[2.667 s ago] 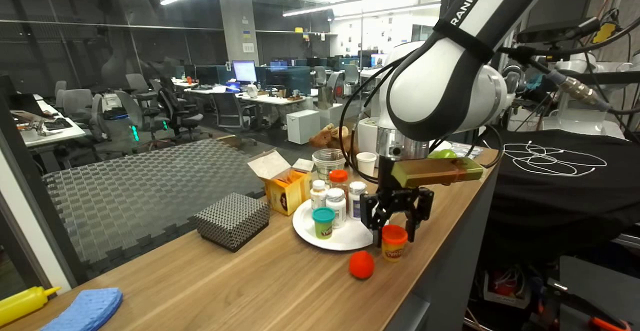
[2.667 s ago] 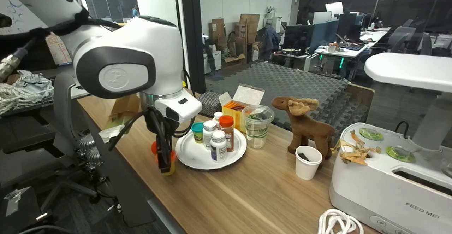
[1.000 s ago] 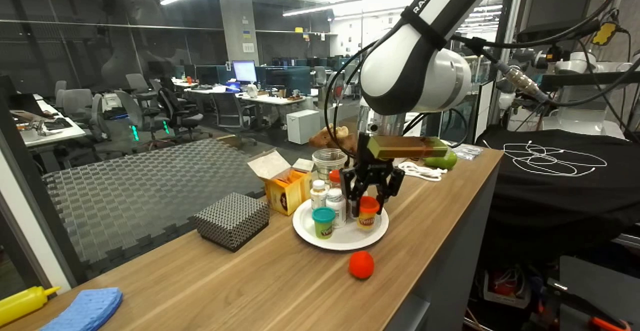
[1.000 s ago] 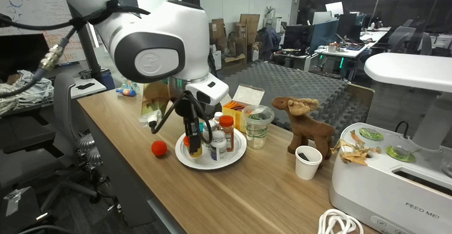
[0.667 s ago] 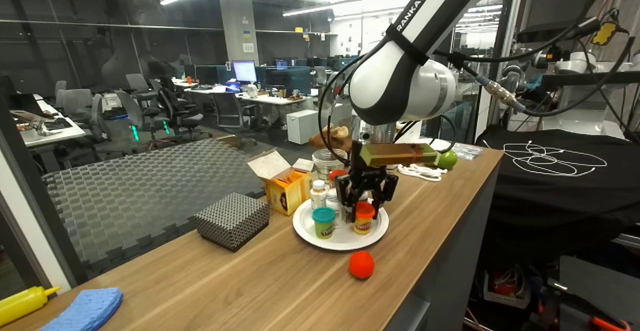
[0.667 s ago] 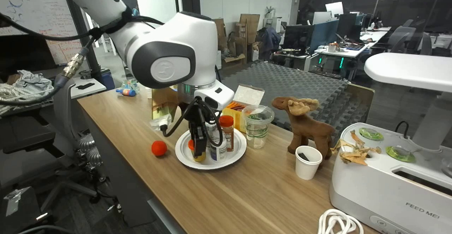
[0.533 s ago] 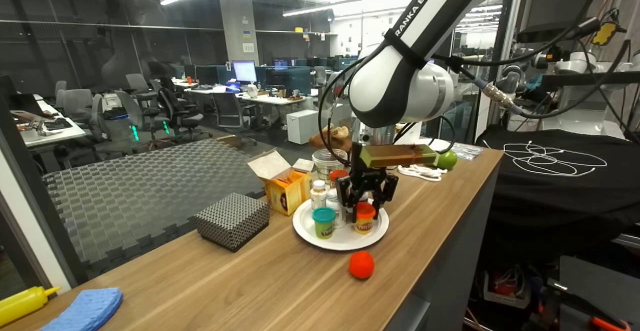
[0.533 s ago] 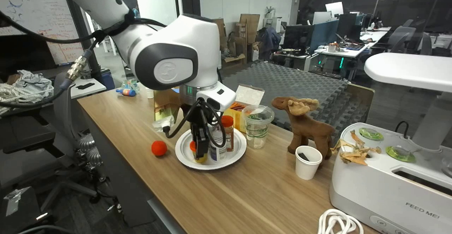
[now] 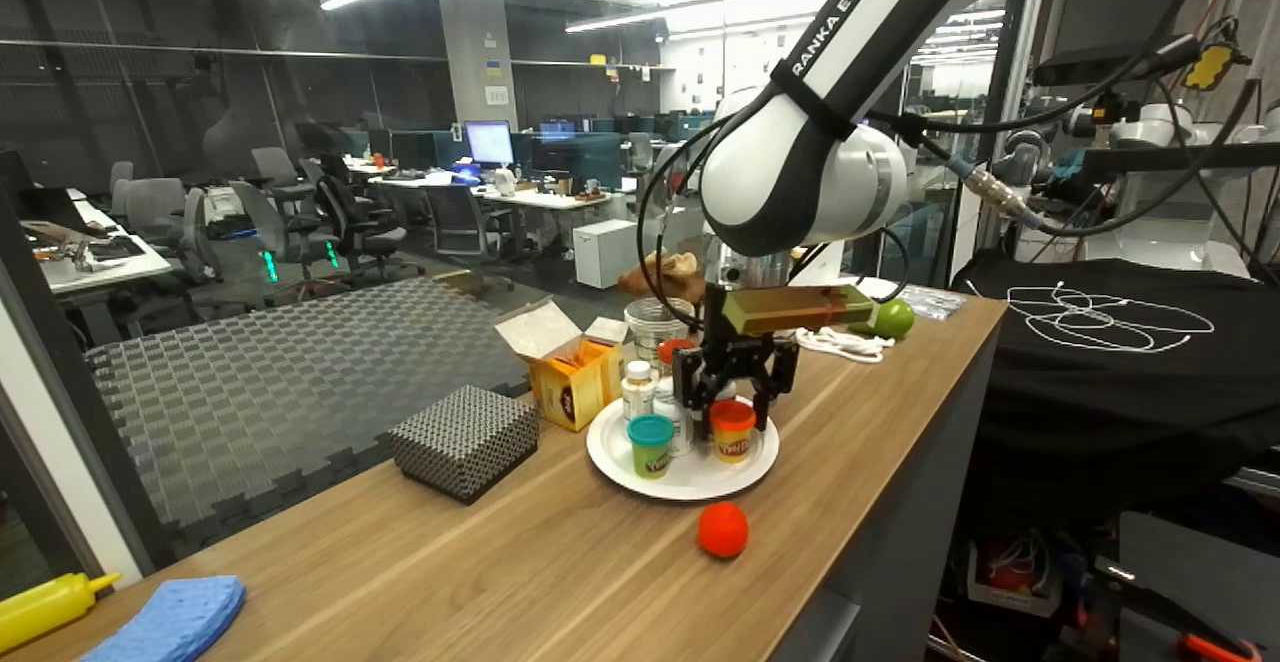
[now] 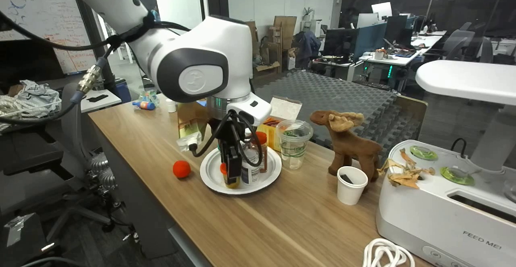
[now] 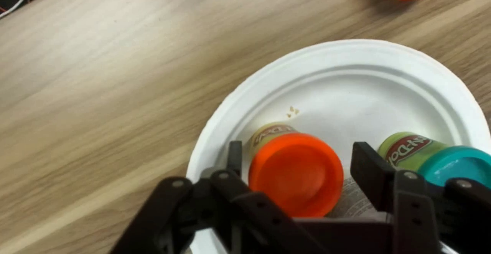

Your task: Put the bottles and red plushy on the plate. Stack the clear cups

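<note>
Your end effector (image 11: 297,160) straddles the orange-lidded pot (image 9: 733,434) on the plate (image 11: 364,54), spread slightly wider than the pot, gripping nothing. The plushy (image 9: 722,529), on the table (image 9: 450,582) near the plate, is probably light and soft: pinch gently across its middle. The wrist view crops it; the end effector partly hides the bottles (image 10: 250,175); whether the clear cup (image 10: 293,148) is two nested, you can't tell

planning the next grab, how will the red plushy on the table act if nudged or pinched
The red plushy may roll if nudged, since it looks nearly round. Its matte surface suggests soft give and little slipping.
</note>
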### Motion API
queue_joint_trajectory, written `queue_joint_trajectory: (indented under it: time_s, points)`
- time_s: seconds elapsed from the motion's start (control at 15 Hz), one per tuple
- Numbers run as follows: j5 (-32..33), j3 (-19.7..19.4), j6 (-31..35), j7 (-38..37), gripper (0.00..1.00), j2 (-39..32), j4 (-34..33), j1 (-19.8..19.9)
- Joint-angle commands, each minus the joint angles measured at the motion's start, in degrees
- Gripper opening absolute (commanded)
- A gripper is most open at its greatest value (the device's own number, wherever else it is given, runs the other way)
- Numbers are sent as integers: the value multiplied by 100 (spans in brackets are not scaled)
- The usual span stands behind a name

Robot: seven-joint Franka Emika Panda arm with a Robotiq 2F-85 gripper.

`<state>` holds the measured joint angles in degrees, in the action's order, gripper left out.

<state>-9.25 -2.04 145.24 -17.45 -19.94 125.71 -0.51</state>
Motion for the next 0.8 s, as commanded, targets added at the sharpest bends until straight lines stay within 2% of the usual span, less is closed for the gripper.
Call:
queue_joint_trajectory:
  time_s: [0.0, 0.4, 0.73]
  points:
    - [124, -39, 77, -310, 100, 438, 254, -215]
    - [672, -51, 183, -1524, 100, 1119, 799, -702]
    - [458, 239, 79, -2138, 100, 1480, 1272, -796]
